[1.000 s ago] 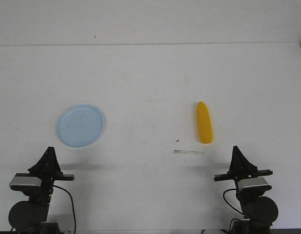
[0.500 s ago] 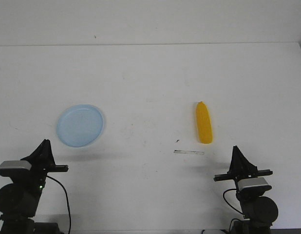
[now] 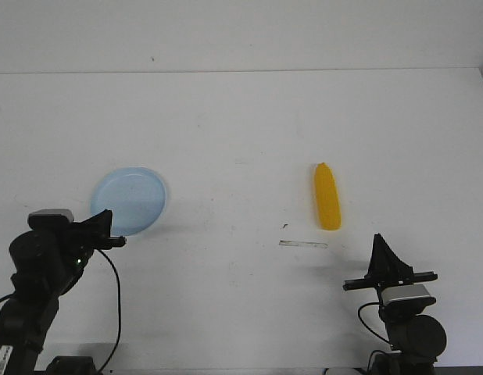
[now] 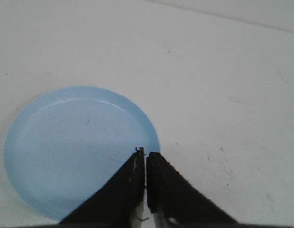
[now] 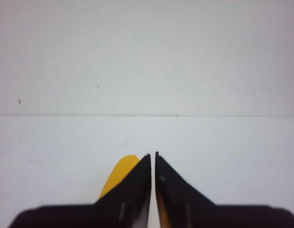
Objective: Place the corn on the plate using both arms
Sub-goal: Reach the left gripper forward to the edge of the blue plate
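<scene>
Front view: left arm (image 3: 38,266) raised, jaws together beside plate (image 3: 132,195).

In the right wrist view, the right end effector (image 5: 152,156) hides most of the corn (image 5: 121,173). In the left wrist view, the left end effector (image 4: 145,153) covers part of the plate's (image 4: 66,142) rim.
</scene>
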